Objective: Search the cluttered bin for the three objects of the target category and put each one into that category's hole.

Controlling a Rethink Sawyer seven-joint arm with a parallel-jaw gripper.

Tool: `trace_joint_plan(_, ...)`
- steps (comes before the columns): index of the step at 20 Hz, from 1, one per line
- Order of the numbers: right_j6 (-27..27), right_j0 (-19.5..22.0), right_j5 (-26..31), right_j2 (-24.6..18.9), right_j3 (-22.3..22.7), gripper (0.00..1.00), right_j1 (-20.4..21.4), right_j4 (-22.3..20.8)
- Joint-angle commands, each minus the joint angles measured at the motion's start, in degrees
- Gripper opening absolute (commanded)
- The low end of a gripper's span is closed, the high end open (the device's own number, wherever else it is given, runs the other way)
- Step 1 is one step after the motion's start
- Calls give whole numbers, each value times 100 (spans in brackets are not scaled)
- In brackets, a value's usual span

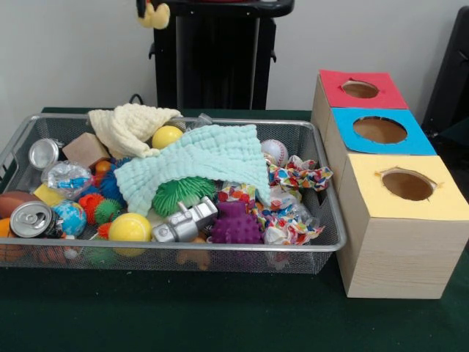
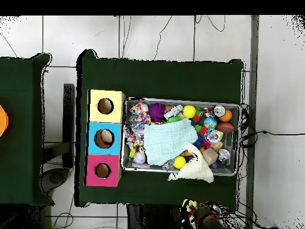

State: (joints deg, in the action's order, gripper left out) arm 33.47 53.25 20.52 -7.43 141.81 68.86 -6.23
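My gripper (image 1: 149, 7) shows only at the top edge of the front view, high above the bin's far side. It is shut on a small tan-yellow plush toy (image 1: 157, 16) that hangs from it. The overhead view shows the gripper (image 2: 192, 209) near the robot's base, below the bin. The wire mesh bin (image 1: 183, 248) is full of clutter. A tan-orange shape (image 1: 193, 257) lies low behind its front mesh; I cannot tell what it is. The red-topped hole (image 1: 360, 89) is on the farthest box, and also shows in the overhead view (image 2: 102, 170).
The blue-topped box (image 1: 379, 130) and yellow-topped box (image 1: 407, 185) stand nearer in the row. In the bin: mint cloth (image 1: 198, 160), cream cloth (image 1: 128, 125), silver toy robot (image 1: 183, 222), purple spiky ball (image 1: 236, 224), yellow balls (image 1: 130, 227), cans (image 1: 31, 218), baseball (image 1: 274, 151).
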Motion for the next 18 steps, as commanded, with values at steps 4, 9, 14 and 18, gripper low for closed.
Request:
trace_joint_plan(4, 2528, -152, -2734, 86, 1060, 0, -1831, 203)
trace_joint_plan(9, 3008, -481, -3356, 109, 1221, 0, -2270, 149)
trace_joint_plan(14, 3398, -814, -3172, -25, 1615, 0, -1727, 359)
trace_joint_plan(18, 3871, -1055, -2579, -353, 2033, 0, -752, 633)
